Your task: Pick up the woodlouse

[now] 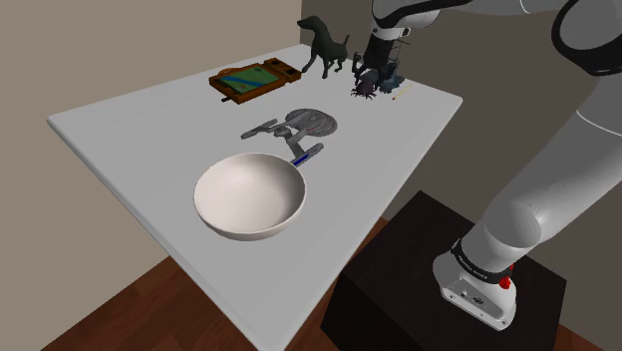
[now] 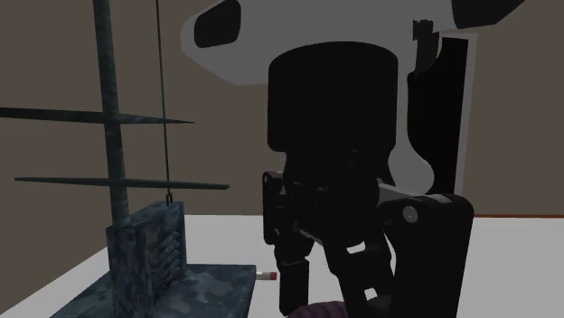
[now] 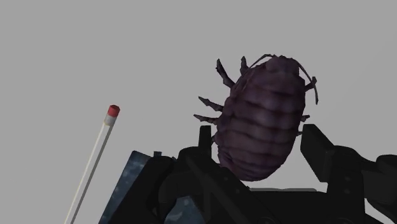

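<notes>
Spanning most of the shoulder view, the white table [image 1: 150,140] carries everything. The white arm [image 1: 558,150] rises from its black stand [image 1: 419,269] at the lower right and reaches over to the table's far corner.

Nearest the camera sits a white bowl. Just behind it lies a grey starship model [image 1: 294,125]. Farther back is a wooden board [image 1: 254,80] with a green and blue top, and a dark dog figure [image 1: 324,45] stands just beside it at the far edge.

In the second exterior view a blue-grey masted model [image 2: 149,244] stands close to the camera, just beside the black gripper [image 2: 330,289].

The gripper [image 1: 377,78] hangs low over the far corner. In the wrist view its jaws are spread, one finger [image 3: 205,137] on each side of the woodlouse [image 3: 264,114]. A thin strip of table shows between that finger and the body, so nothing is pinched.

The woodlouse [image 1: 364,88] is dark purple, ribbed and leggy. It lies on the table directly under the gripper [image 3: 257,130], with its head pointing away from the palm.

A thin white stick [image 3: 95,159] with a red tip lies on the table near the woodlouse, apart from it.
</notes>
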Tool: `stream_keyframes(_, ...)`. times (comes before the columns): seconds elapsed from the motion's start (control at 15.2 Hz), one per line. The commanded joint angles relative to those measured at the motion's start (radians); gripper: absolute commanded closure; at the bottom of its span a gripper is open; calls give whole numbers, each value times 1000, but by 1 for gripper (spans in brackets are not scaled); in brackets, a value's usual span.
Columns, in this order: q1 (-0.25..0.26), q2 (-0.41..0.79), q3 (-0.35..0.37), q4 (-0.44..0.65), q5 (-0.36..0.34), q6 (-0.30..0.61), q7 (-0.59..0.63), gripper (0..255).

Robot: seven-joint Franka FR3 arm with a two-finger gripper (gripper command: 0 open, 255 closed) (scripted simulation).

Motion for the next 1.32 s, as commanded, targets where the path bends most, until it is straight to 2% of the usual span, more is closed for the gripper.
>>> stream_keyframes(0.0, 0, 1, 0, -3, -1, -2, 0, 255)
stream_keyframes(0.13, 1, 3, 1, -4, -1, 0, 1, 255)
stream_keyframes(1.12, 1, -8, 0, 184, -4, -199, 7, 255)
stream_keyframes(1.25, 1, -8, 0, 187, -4, -201, 7, 255)
